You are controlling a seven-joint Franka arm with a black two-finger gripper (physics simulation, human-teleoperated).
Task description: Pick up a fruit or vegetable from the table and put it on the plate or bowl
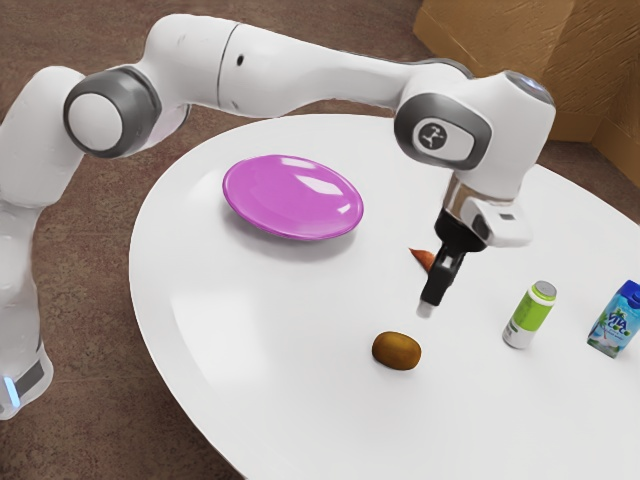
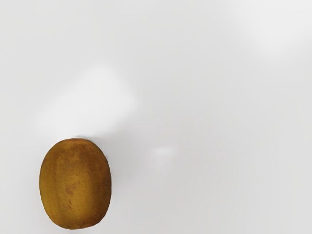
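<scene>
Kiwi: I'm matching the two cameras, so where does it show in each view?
Exterior view: the kiwi lies on the white table toward its near edge, close to the end effector but apart from it.
Wrist view: the kiwi is the brown oval on the bare white table.
Shared landmark: the white table surface around the kiwi.

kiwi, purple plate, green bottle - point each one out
kiwi [image 1: 396, 351], exterior view, middle of its brown skin
purple plate [image 1: 292, 197], exterior view, bare middle of its surface
green bottle [image 1: 527, 320], exterior view, green label on its side
</scene>
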